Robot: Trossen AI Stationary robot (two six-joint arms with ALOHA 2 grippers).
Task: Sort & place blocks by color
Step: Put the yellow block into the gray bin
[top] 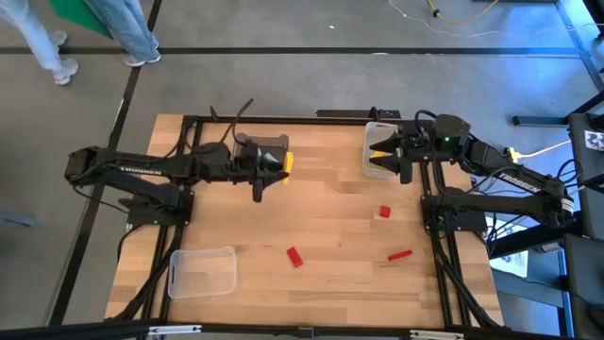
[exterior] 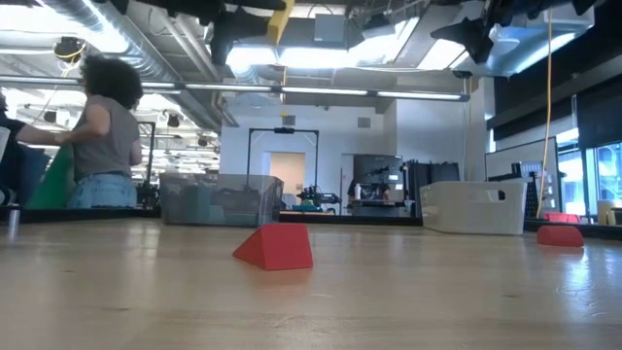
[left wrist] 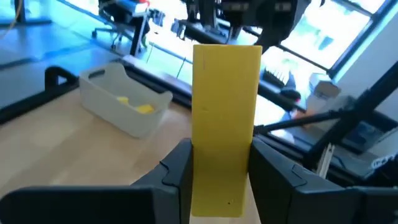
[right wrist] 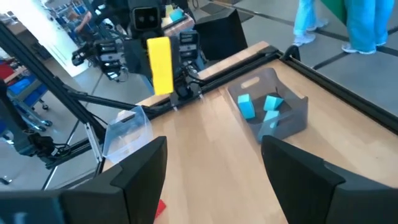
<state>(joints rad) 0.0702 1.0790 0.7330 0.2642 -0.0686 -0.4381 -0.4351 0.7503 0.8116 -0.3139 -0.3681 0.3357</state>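
- We see the left claw [top: 280, 162] clamped on a yellow block [left wrist: 225, 124], holding it raised above the bench [top: 311, 217] at about eleven o'clock from the bench's middle.
- In the left wrist view the yellow block stands on end between the two fingers [left wrist: 177, 171], gripped low on its sides, so most of its length sticks out ahead of the claw; we judge that this leaves the block free to drop cleanly once released.
- The white bin [top: 379, 151] at about one o'clock already has yellow pieces [left wrist: 137, 104] in it, so we take it as the yellow block's likely destination; the left claw is well apart from it.
- The right claw [top: 394, 153] hovers over that white bin with its fingers spread and nothing between them.
- The dark bin [right wrist: 273, 106], under the left arm near eleven o'clock, holds the light blue-green blocks [right wrist: 258, 106].
- Three red blocks are loose on the bench: one [top: 384, 212] at about three o'clock, one [top: 399, 254] near four o'clock, one [top: 294, 256] near six o'clock.
- A clear bin [top: 202, 271] sits at eight o'clock; we judge it is meant for the reds.
- Two people's legs [top: 94, 38] show on the floor beyond the bench's far left corner.
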